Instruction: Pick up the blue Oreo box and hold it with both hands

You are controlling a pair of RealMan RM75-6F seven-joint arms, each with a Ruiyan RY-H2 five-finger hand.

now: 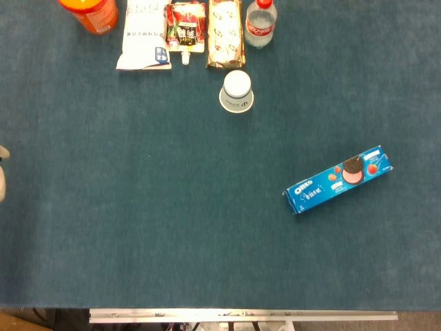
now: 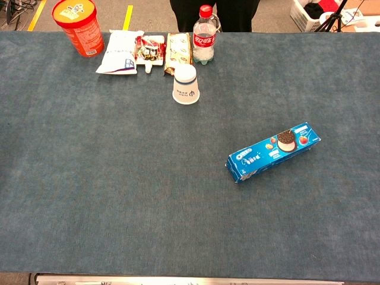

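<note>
- Oreo box (image 1: 338, 179) lies flat, tilted, toward the desk's (image 1: 138, 227) right edge, nothing touching it.
- Something pale at the left edge could be the left hand; right isn't showing.
- Basically nothing's done; pickup's all left.

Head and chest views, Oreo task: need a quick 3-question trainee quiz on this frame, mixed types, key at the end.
1. True or false: the blue Oreo box lies flat on the table, apart from the snacks lined up at the far edge.
2. Multiple choice: which item stands nearest the box? A) orange canister B) upside-down paper cup C) white bag
3. Fill in: no hand touches the box; only a pale sliver at the head view's left edge might be the ____ hand.

Key: 1 true; 2 B; 3 left. That sliver is too small to say how the hand is set, and the right hand shows in neither view.
</note>
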